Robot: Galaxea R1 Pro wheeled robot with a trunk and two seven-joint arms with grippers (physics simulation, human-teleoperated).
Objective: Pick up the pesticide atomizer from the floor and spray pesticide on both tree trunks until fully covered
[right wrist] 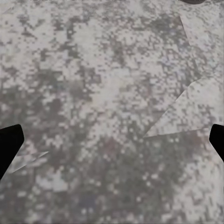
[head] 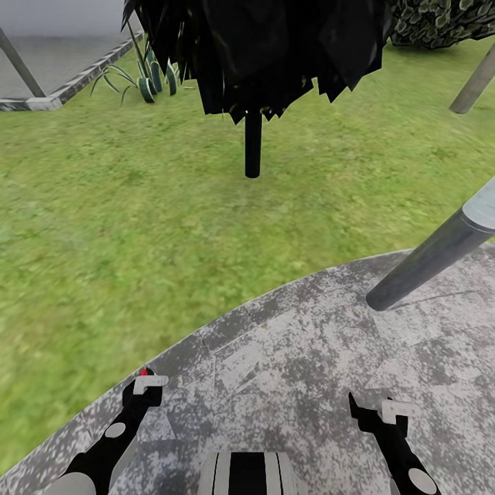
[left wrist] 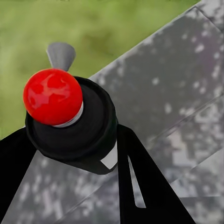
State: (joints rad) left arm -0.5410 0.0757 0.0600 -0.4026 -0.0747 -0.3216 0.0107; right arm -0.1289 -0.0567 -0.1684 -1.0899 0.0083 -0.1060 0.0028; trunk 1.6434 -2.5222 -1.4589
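Blocking ahead: black-leaved tree [head: 253, 55]; grey pole [head: 430, 258] slanting right.

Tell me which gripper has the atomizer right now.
The left gripper: it is closed around the pesticide atomizer, red dot on top. The right gripper is open over the grey paving.

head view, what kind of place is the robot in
Most likely a garden: blurry green grass lawn, a round grey mottled stone paved patch, a dark black-green tree on a thin black trunk, and a spiky striped-leaf plant.
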